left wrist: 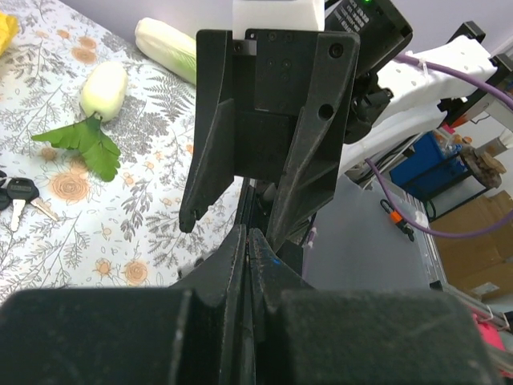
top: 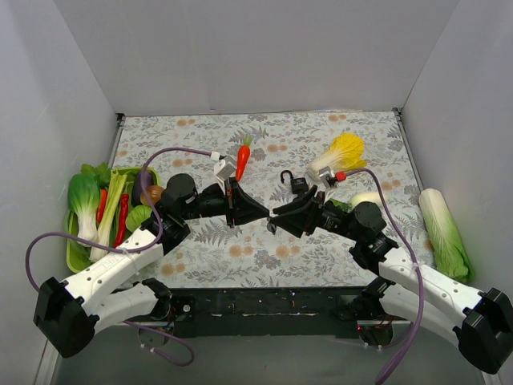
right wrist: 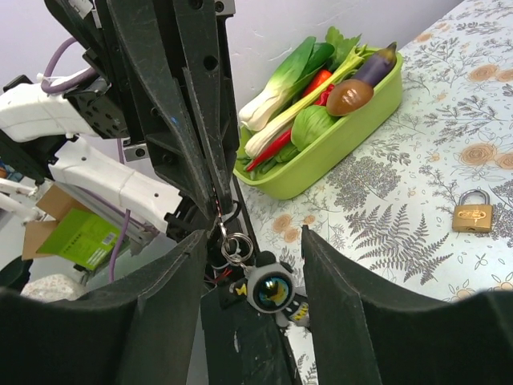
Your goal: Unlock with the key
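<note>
Tray [top: 74, 258] at left edge, cabbage [top: 443, 233] at right edge, left gripper [top: 267, 215] and right gripper [top: 277, 225] mid-counter; far-left corner open.

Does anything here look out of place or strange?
Yes. The left gripper pinches a key ring in mid-air, its round charm dangling inside the open right gripper, while the brass padlock lies untouched on the table. A carrot also lies loose outside the green tray.
</note>
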Available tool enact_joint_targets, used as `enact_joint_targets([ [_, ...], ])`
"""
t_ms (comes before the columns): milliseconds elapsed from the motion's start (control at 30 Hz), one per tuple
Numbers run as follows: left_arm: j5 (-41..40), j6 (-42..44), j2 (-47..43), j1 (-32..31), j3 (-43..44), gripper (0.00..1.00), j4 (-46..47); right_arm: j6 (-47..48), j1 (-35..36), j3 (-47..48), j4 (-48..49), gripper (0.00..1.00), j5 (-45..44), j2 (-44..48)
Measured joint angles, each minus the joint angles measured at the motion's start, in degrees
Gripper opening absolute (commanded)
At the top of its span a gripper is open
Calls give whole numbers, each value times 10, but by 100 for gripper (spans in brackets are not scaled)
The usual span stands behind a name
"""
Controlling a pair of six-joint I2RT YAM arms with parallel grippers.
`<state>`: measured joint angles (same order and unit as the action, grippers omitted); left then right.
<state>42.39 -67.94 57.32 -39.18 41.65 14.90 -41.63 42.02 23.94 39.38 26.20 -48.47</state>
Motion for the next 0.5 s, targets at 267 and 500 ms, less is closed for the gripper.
enact_joint_targets([
  [267, 16, 16, 2, 0, 4, 0, -31, 14, 1, 4, 0, 56, 23, -10],
  [500, 20, 17, 4, 0, 4, 0, -33, 16, 9, 11, 0, 53, 49, -28],
])
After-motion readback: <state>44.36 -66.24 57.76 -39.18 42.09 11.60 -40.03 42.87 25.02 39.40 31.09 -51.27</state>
